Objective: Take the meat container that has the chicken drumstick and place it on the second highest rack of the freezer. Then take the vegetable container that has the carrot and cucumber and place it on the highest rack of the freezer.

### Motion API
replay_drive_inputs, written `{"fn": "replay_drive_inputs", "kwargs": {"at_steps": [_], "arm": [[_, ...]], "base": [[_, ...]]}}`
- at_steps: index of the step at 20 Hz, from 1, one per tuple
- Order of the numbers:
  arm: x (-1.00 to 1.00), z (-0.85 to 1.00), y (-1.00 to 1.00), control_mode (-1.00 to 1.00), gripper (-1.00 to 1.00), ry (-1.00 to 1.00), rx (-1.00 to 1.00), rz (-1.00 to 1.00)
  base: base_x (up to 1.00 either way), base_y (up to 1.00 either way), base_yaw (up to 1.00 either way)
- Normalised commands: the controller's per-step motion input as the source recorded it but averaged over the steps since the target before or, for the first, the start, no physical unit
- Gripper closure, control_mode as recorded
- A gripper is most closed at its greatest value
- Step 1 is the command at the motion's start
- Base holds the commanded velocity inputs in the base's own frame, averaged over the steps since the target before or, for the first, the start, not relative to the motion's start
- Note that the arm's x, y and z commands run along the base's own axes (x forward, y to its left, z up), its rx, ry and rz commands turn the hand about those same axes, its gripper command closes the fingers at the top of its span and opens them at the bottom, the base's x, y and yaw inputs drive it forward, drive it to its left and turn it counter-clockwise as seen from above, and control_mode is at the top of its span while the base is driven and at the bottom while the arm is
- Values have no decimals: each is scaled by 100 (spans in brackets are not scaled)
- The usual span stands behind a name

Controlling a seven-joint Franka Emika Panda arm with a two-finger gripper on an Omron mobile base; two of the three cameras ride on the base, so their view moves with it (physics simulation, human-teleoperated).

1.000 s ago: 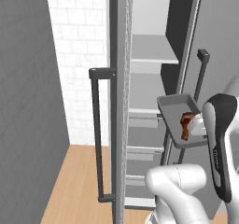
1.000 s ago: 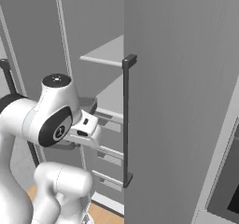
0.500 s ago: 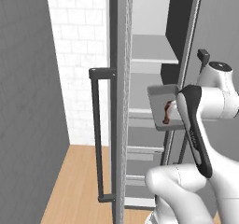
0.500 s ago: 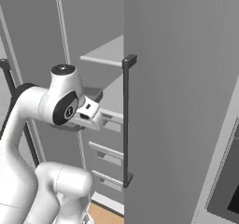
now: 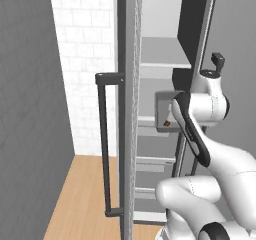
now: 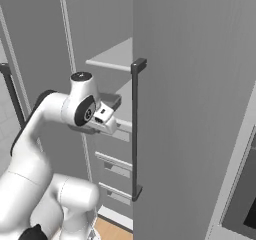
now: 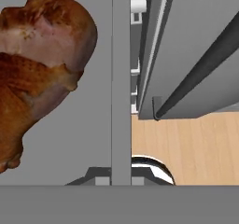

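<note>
Clearly the claw [image 7: 121,171] pinches the meat container's [image 7: 120,78] rim, chicken drumstick [image 7: 39,64] inside.

The chicken drumstick [image 7: 39,73] looks glossy, rough and browned in its smooth matt grey container [image 7: 100,120]; the freezer [image 5: 131,134] is matt grey (handle darker), the floor [image 7: 186,143] pale wood.

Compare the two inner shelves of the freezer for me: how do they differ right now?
The highest rack sits above the arm, while the lower shelf is at the height of the meat container. The highest rack's top looks bare, while the container with the chicken drumstick, carried by the shut gripper, is just at the lower shelf; whether it rests there I cannot tell. Both shelves are flat and pale grey.
</note>
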Motion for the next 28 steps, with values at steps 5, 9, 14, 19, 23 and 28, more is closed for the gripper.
{"fn": "replay_drive_inputs", "kwargs": {"at_steps": [5,9,14,19,23,28], "arm": [[48,-60,0,-100,100,0,0,-4],[44,-44,0,-100,100,0,0,0],[56,-23,0,-100,100,-4,0,0],[61,-1,0,-100,100,-1,0,0],[59,0,0,-100,100,0,0,0],[55,0,0,-100,100,0,0,-1]], "base": [[0,0,0],[0,0,0],[0,0,0],[0,0,0],[0,0,0],[0,0,0]]}}
